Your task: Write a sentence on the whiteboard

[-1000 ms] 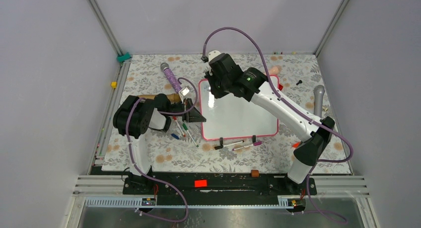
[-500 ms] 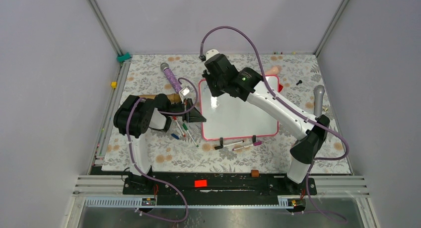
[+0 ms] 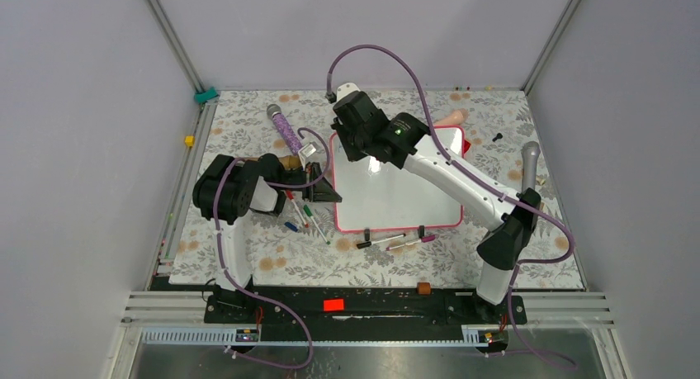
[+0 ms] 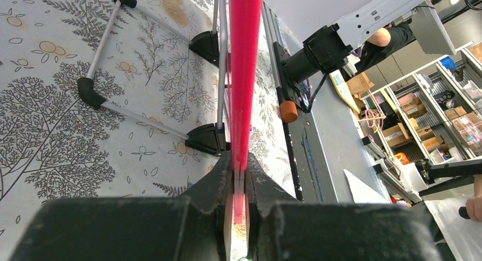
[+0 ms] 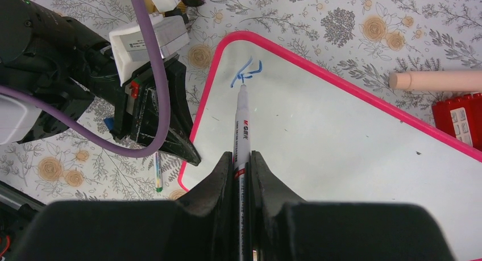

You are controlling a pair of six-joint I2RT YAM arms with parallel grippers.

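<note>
The board (image 3: 400, 185) stands tilted on the floral cloth (image 3: 248, 255) in the middle of the table, its two black feet (image 3: 422, 229) on the near edge. A few blue strokes (image 5: 247, 72) sit in its far left corner. The right gripper (image 5: 242, 158) is closed tight on a white pen (image 5: 242, 121), whose tip touches the board just below the strokes. The left gripper (image 4: 240, 164) pinches the board's pink rim (image 4: 245, 73) on the left edge, jaws nearly together. Loose pens (image 3: 301, 214) lie on the cloth beside that gripper, and two more (image 3: 396, 240) by the feet. Past the far right corner are a dowel (image 5: 435, 80) and a red block (image 5: 463, 119).
</note>
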